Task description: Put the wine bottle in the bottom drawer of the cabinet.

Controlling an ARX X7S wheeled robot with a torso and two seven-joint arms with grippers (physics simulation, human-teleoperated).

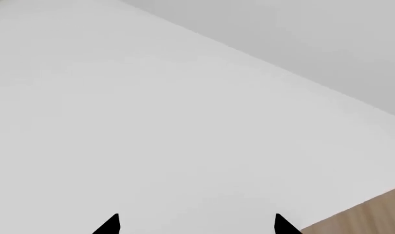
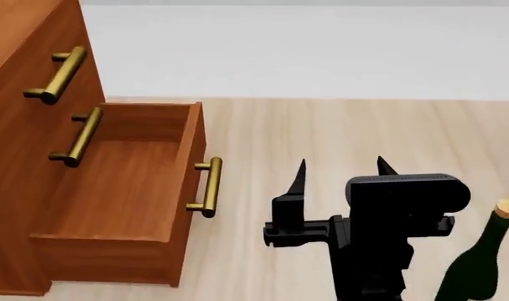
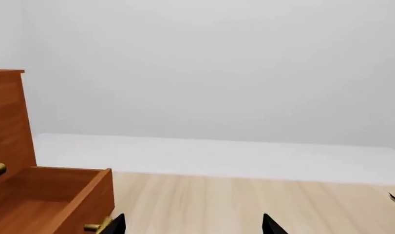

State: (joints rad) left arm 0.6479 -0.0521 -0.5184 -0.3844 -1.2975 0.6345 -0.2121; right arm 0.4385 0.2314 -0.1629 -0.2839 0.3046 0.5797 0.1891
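Reddish-brown cabinet point(image 2: 20, 75), brass handles point(image 2: 206, 187); dark green wine bottle point(image 2: 476, 266), tan cork.

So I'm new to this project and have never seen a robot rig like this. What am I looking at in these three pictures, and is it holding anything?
These are simulator renders from one moment, from three cameras on a two-armed wheeled robot. The head view looks down over a table. At its left stands a reddish-brown cabinet with brass handles; its bottom drawer is pulled out and looks empty. The black shape in the middle is an arm ending in the right gripper, open and holding nothing. At the lower right stands the wine bottle, dark green with a cork, upright on the table and untouched. The other two pictures come from cameras near each gripper. The right wrist view faces the drawer's corner and the wall. The left wrist view shows the left gripper, two spread black tips against a pale wall, also holding nothing.
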